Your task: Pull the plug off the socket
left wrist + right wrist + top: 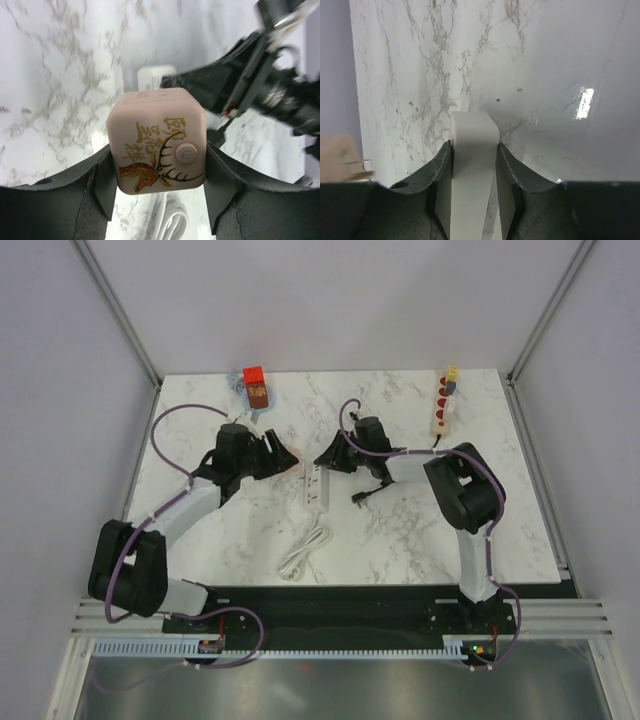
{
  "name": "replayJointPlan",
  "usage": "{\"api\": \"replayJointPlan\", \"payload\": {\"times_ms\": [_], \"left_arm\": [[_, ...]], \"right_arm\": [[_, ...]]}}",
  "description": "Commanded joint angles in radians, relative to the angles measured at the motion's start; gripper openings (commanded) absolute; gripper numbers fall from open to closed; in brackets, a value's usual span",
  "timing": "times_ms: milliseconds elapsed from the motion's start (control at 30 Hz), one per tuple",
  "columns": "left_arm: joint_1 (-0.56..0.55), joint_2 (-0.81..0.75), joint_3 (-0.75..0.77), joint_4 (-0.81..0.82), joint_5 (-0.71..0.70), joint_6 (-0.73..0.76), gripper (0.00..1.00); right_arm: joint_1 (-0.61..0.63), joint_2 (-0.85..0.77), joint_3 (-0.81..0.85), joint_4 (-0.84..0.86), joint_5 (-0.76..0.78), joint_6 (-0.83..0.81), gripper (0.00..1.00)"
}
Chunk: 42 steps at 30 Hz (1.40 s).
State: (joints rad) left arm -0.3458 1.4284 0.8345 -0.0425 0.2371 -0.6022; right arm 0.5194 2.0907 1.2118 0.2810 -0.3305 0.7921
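Observation:
The plug (157, 142) is a pink cube with a deer print and a round button. My left gripper (157, 172) is shut on its two sides. From above, the plug (291, 453) sits just left of the far end of the socket (316, 486), a white power strip lying on the marble table. Its pins are out of the strip. My right gripper (474, 165) is shut on the end of the socket (472, 150), and in the top view this gripper (326, 461) faces the left gripper (283, 452) across the strip.
The strip's white cable (305, 551) lies coiled toward the near edge. A black plug with its cord (363, 494) lies just right of the strip. A red and orange block (255, 387) stands at the back left, and a second strip with red plugs (443, 402) at the back right.

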Motion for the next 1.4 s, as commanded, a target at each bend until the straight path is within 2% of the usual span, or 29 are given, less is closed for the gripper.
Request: {"api": "replayJointPlan", "payload": {"times_ms": [0,67,133,267,333,500,633,833,1067,1133,1300,1367], "left_arm": [[0.021,-0.123,-0.018,0.243,0.035,-0.065,0.02],[0.019,-0.138,-0.021,0.251,0.033,-0.044,0.02],[0.018,-0.140,0.012,0.189,0.007,-0.012,0.02],[0.018,-0.172,0.052,0.006,-0.057,0.057,0.02],[0.018,-0.180,0.084,-0.135,-0.114,0.099,0.02],[0.019,-0.235,0.084,-0.334,-0.203,0.121,0.02],[0.019,-0.290,0.038,-0.375,-0.219,0.088,0.02],[0.019,-0.338,-0.021,-0.418,-0.193,0.041,0.02],[0.019,-0.356,-0.097,-0.421,-0.185,-0.005,0.02],[0.019,-0.347,-0.101,-0.422,-0.194,-0.007,0.02],[0.019,-0.321,-0.117,-0.425,-0.234,-0.014,0.02],[0.019,-0.298,-0.121,-0.425,-0.234,-0.021,0.02]], "right_arm": [[-0.039,0.043,-0.064,-0.155,0.171,-0.114,0.00],[-0.042,0.037,-0.070,-0.137,0.159,-0.100,0.00],[-0.042,0.032,-0.064,-0.137,0.154,-0.099,0.00],[-0.044,0.014,-0.058,-0.117,0.157,-0.119,0.00],[-0.051,0.006,-0.049,-0.109,0.154,-0.125,0.00],[-0.099,0.041,0.061,-0.097,0.145,-0.106,0.00],[-0.139,0.136,0.211,-0.094,0.145,-0.074,0.00],[-0.183,0.328,0.523,-0.098,0.131,-0.044,0.00],[-0.190,0.621,1.017,-0.170,0.114,-0.036,0.00],[-0.191,0.683,1.092,-0.169,0.123,-0.021,0.00],[-0.197,0.726,1.109,-0.111,0.148,0.021,0.00],[-0.197,0.727,1.121,-0.118,0.145,0.022,0.15]]}}
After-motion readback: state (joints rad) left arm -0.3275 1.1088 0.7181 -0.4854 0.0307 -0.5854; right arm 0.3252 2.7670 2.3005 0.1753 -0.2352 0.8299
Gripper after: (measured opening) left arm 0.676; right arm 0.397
